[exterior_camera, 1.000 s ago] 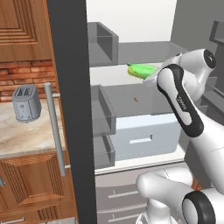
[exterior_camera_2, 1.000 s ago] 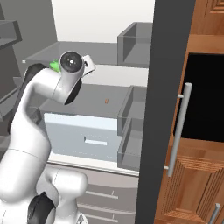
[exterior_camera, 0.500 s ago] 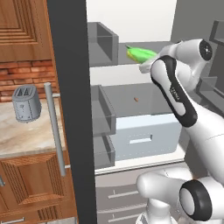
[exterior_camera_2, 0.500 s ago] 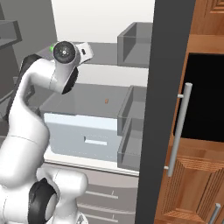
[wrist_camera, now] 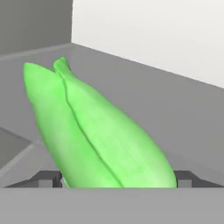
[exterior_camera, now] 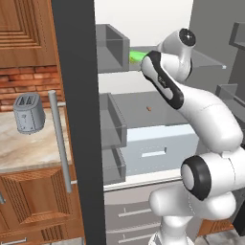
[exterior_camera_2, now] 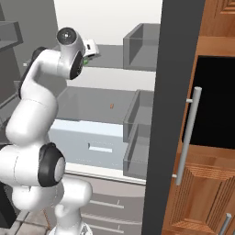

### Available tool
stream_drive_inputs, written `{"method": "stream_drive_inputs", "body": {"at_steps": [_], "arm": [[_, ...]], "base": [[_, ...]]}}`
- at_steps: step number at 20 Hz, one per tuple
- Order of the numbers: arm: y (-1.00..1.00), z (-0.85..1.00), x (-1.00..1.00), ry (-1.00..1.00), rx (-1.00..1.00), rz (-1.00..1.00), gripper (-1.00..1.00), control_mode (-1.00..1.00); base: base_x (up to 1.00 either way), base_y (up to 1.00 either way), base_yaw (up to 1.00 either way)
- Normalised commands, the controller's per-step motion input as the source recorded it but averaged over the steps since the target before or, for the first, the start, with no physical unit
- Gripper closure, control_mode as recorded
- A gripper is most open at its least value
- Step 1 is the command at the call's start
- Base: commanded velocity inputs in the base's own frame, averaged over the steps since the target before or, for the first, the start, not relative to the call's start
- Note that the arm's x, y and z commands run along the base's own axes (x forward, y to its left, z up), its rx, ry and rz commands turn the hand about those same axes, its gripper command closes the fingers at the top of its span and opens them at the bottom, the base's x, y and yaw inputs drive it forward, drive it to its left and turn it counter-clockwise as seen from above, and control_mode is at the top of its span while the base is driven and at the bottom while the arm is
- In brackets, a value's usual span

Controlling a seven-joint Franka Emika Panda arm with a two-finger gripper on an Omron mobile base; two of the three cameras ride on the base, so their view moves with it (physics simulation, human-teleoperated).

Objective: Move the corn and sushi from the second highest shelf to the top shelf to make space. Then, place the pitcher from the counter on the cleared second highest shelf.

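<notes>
My gripper (wrist_camera: 116, 178) is shut on the corn (wrist_camera: 96, 135), a bright green curved piece that sticks out ahead of the fingertips (wrist_camera: 48, 178). The corn (exterior_camera: 136, 56) is held at the height of the top shelf (exterior_camera: 206, 60), just over its left part, and I cannot tell whether it touches the glass. A sliver of the corn (exterior_camera_2: 85, 61) peeks out from behind the arm. The sushi (exterior_camera: 149, 108), a tiny reddish-brown morsel, lies alone on the second highest shelf (exterior_camera: 162, 103); the sushi (exterior_camera_2: 112, 106) sits near that shelf's middle. The pitcher is out of view.
The open fridge door's dark edge (exterior_camera: 79, 119) stands left of the arm. Grey door bins (exterior_camera: 112, 48) hang beside the shelves. A boxy grey toaster (exterior_camera: 28, 112) stands on the counter at the left. A pale drawer (exterior_camera: 153, 146) lies below the shelves.
The arm has risen and reached deeper into the fridge, carrying the corn from just above the second highest shelf up to the top shelf's level. The sushi has not moved.
</notes>
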Motion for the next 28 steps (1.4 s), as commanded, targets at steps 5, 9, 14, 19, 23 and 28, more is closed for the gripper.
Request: {"method": "stream_drive_inputs", "body": {"at_steps": [5,9,14,19,23,28], "arm": [[0.12,-0.21,0.91,0.12,0.00,-0.03,1.00,-1.00],[0.00,-0.01,0.99,0.00,0.02,-0.05,1.00,-1.00],[0.06,-0.12,0.97,0.00,0.01,-0.05,1.00,-1.00],[0.23,-0.31,0.73,0.00,0.00,-0.05,-1.00,-1.00],[0.02,-0.50,0.04,-0.01,0.00,-0.06,-1.00,-1.00],[0.00,-0.44,-0.04,-0.11,0.00,-0.08,-1.00,-1.00]], "base": [[0.00,0.00,0.00],[0.00,0.00,0.00],[0.00,0.00,0.00],[0.00,0.00,0.00],[0.00,0.00,0.00],[0.00,0.00,0.00]]}}
